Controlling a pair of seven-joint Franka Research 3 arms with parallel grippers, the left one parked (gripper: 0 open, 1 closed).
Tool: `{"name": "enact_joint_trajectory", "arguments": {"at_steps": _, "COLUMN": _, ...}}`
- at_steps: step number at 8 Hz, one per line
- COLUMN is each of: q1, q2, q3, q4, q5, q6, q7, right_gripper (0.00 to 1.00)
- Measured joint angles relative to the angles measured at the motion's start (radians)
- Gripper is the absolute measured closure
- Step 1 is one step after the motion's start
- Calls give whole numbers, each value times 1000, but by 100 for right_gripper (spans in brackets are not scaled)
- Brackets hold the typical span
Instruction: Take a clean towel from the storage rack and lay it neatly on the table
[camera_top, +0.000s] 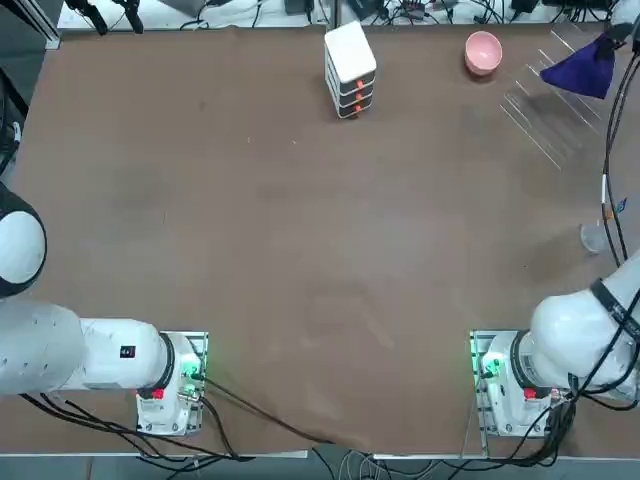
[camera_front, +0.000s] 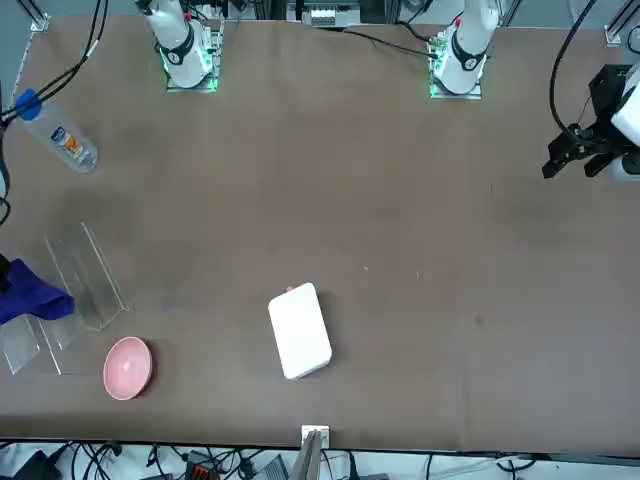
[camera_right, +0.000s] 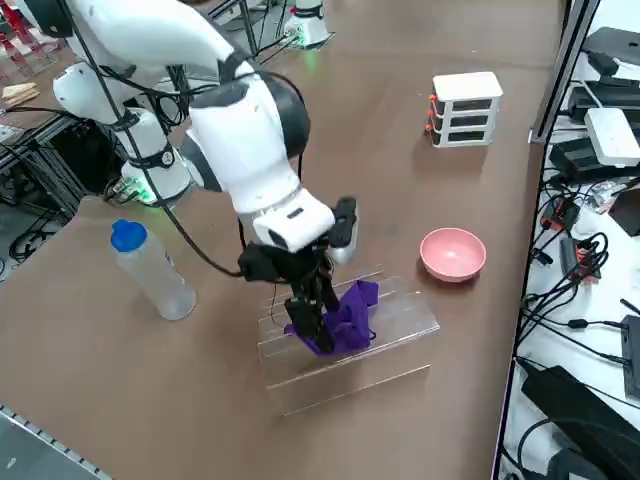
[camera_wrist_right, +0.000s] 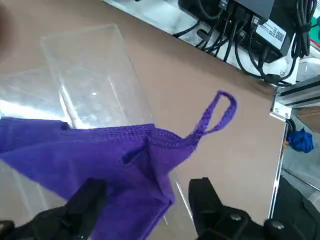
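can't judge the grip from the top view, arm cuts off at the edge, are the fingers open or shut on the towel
Observer: The right wrist view shows the right gripper with fingers apart, over the towel; neither pinches it.
Operator: ok, anything on the towel i could hook
Observer: Yes, that view shows a small fabric loop standing out from one corner.
Operator: and that bottle half hidden near the arm, what cap
Observer: The right side view shows the bottle upright on the table, with a blue cap.
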Motion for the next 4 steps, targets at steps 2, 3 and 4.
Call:
{"name": "enact_joint_trajectory", "arguments": {"at_steps": 2, "q1": -1, "q2": 12, "q3": 7, "q4": 5, "q5": 0, "q6": 32, "q7": 0, "right_gripper": 0}}
{"name": "enact_joint_trajectory", "arguments": {"at_steps": 3, "q1": -1, "q2": 11, "q3": 12, "q4": 11, "q5": 0, "q6": 33, "q7": -1, "right_gripper": 3}}
{"name": "enact_joint_trajectory", "arguments": {"at_steps": 4, "q1": -2, "q2": 11, "q3": 24, "q4": 19, "q5": 0, "q6": 33, "q7": -1, "right_gripper": 4}}
